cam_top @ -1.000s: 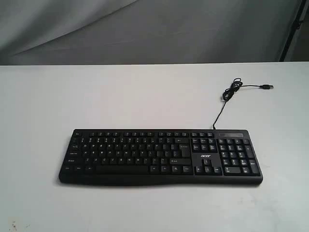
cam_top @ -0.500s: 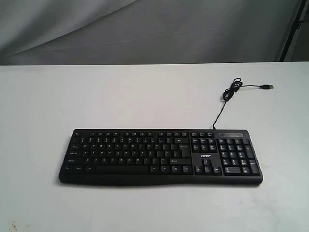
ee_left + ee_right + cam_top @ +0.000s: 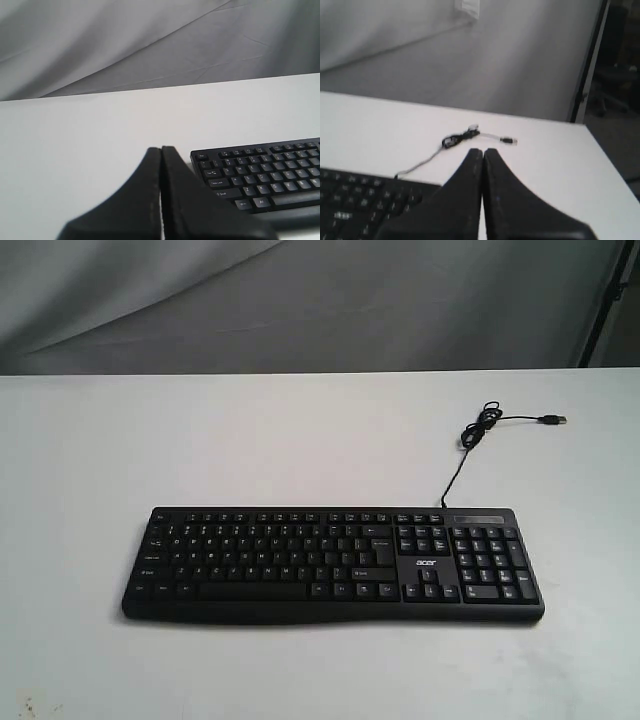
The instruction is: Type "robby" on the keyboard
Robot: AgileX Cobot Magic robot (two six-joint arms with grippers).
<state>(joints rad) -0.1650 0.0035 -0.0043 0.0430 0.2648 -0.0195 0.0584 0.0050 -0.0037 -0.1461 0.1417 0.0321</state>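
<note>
Keyboard (image 3: 333, 563) lies near the desk's (image 3: 250, 430) front edge; we see left gripper (image 3: 161, 150) and right gripper (image 3: 483, 151), both pressed together, off its ends. Its logo (image 3: 427, 562) reads "acer".

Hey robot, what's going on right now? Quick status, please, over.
Left claw shut, empty. Right claw shut, empty. Both off the keyboard, touching no key. Nothing in the way; cable trails behind, unplugged.

Before me, a wide black plastic keyboard (image 3: 333, 565) with white legends lies flat on the white counter (image 3: 250, 440), number pad at right. Its thin black cable (image 3: 458, 472) trails from the far edge through a small tangle to a USB plug (image 3: 552, 420) lying loose.
</note>
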